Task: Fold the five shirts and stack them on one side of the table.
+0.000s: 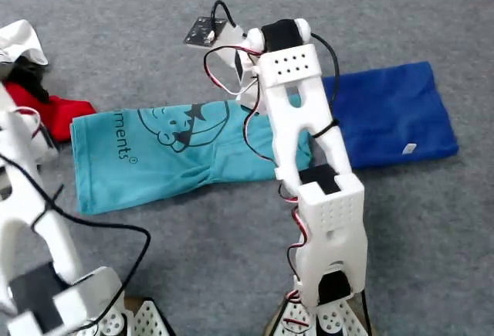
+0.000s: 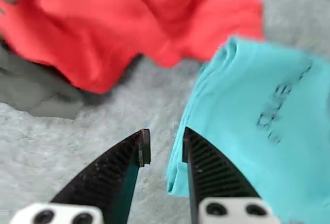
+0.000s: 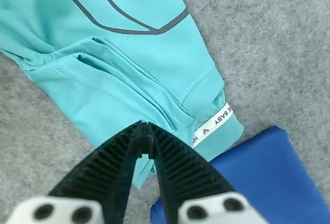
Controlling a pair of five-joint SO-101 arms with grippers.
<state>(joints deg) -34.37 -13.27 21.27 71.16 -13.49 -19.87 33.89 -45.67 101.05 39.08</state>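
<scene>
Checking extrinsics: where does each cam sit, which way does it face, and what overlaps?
High view: fixed above the arms' side, looking down on the grey table; left arm and right arm show.
Left wrist view: on the left wrist, facing past the open left pincer to the red shirt and an edge of the teal shirt.
Right wrist view: on the right wrist, facing past the shut right pincer to the teal shirt's collar end and the blue shirt.
Shared: both wrist views see the teal shirt; the high view sees all three.
</scene>
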